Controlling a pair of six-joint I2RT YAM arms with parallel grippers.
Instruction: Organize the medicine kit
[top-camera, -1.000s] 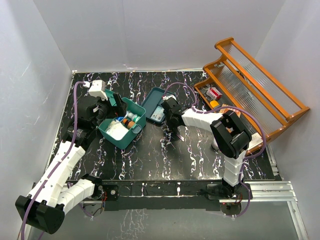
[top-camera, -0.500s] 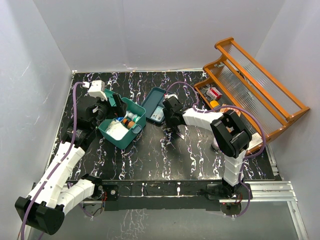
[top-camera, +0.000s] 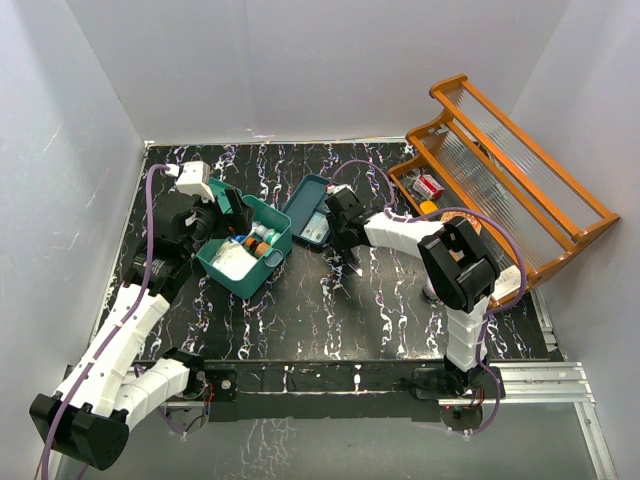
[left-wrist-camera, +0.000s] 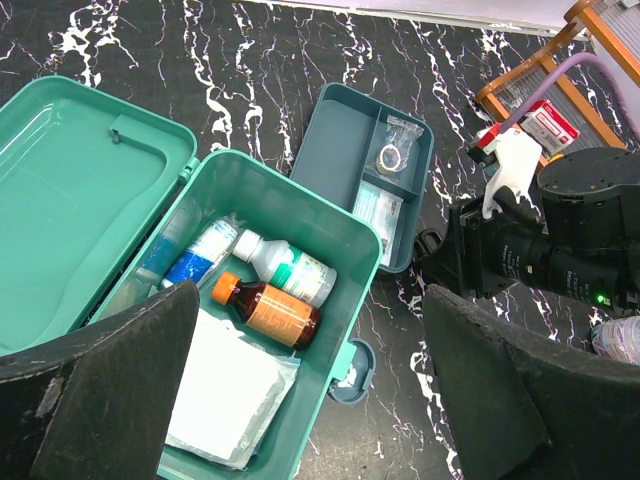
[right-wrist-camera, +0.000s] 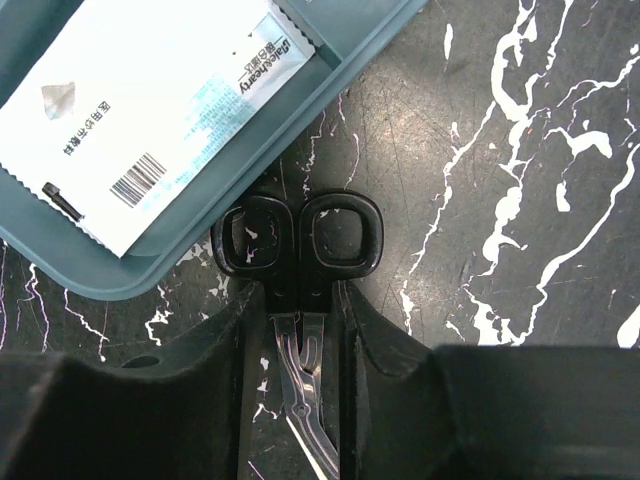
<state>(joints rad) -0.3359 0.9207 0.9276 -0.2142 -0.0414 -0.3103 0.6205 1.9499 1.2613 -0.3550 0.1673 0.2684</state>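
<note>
The medicine kit (top-camera: 262, 278) stands open on the table (top-camera: 390, 310), toward 9 o'clock from the table's middle, with its lid thrown back toward 11 o'clock. Inside lie an amber bottle (left-wrist-camera: 270, 311), a white bottle (left-wrist-camera: 288, 272) and a white gauze pack (left-wrist-camera: 225, 392). The left hand (left-wrist-camera: 310, 300) hangs above it, fingers spread wide — holding nothing. At 2 o'clock of the kit lies a dark-teal divided tray (top-camera: 308, 215). The right hand (right-wrist-camera: 300, 325) is pinched onto the shank of black scissors (right-wrist-camera: 300, 235). In the wrist view their loops point to 12 o'clock, just beside the tray's rim.
</note>
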